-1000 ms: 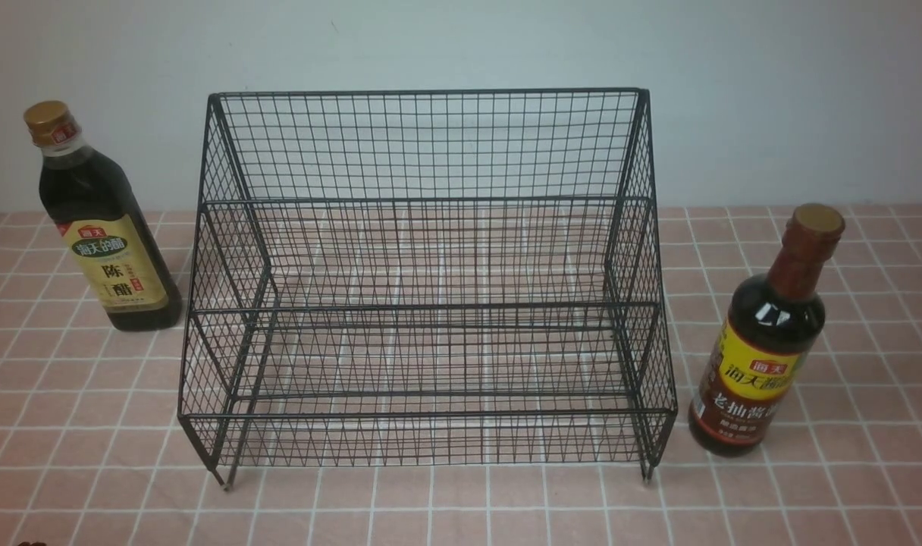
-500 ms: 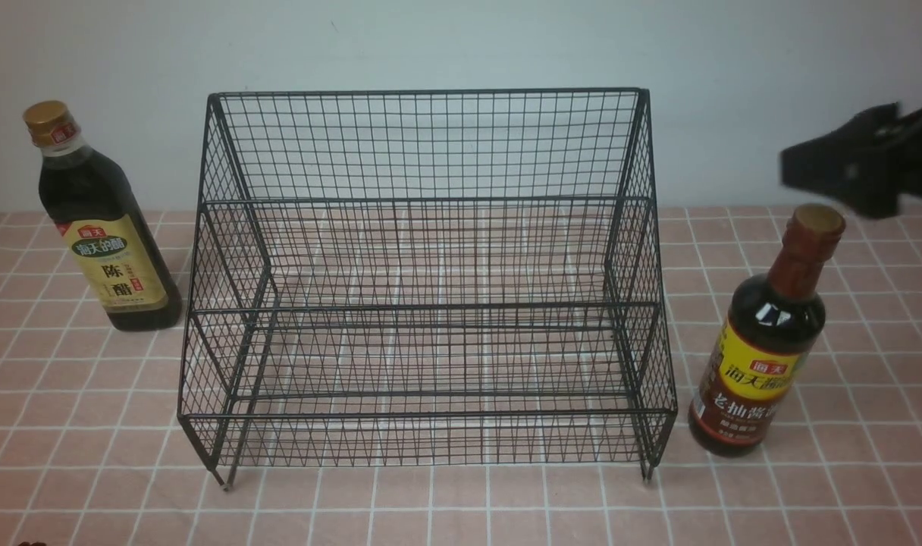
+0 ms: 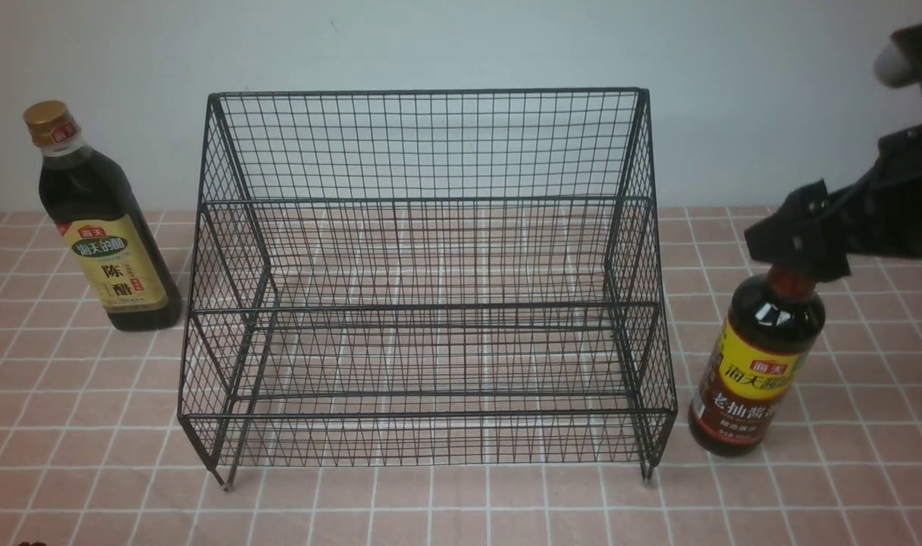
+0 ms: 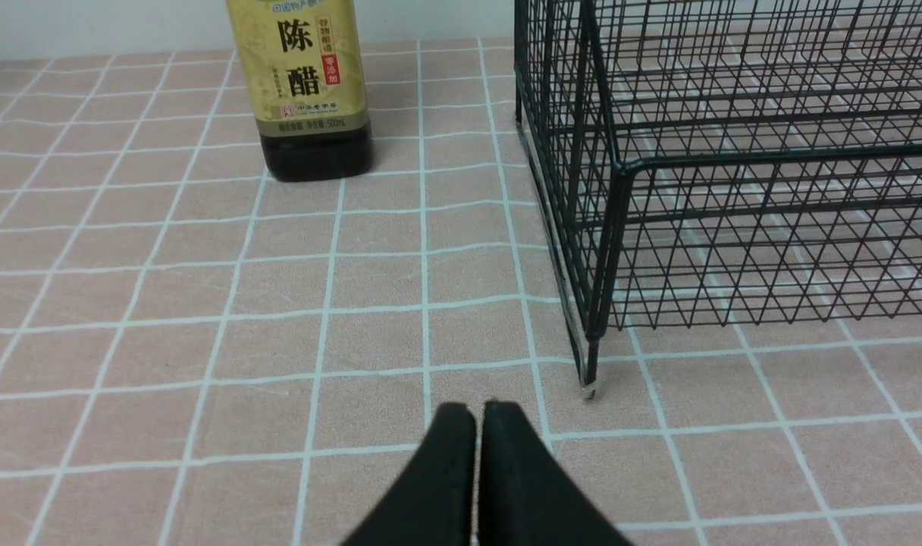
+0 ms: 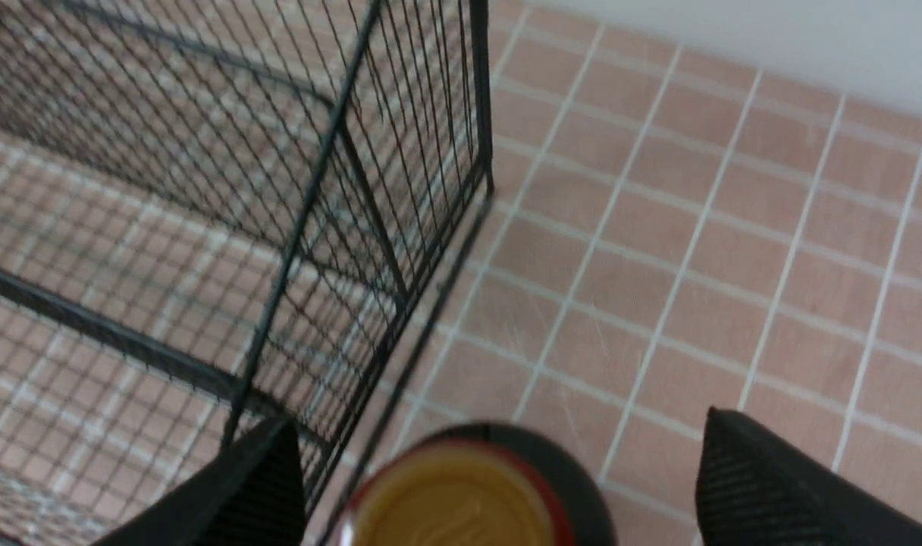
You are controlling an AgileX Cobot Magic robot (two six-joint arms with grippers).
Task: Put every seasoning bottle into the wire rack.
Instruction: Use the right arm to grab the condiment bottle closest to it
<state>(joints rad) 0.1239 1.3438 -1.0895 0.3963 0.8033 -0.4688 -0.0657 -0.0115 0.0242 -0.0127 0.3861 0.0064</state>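
Jaws spread wide, the right gripper (image 3: 796, 241) straddles the cap of the round bottle (image 3: 757, 371), which stands near the right edge of the worktop (image 3: 461, 508). The left gripper (image 4: 476, 425) has its jaws pressed together, empty, toward the near edge. The wire rack (image 3: 431, 144) sits mid-worktop; the squarish bottle (image 3: 108, 250) stands near the far left corner.

The wire rack (image 3: 431, 92) is black metal wire with a dull sheen; the counter (image 3: 461, 508) is matt and tile-patterned. The round bottle (image 3: 764, 364) and the squarish bottle (image 3: 105, 243) are glossy with smooth printed labels. The right pincer (image 3: 798, 235) has matt black, finely ribbed fingers (image 5: 764, 485).
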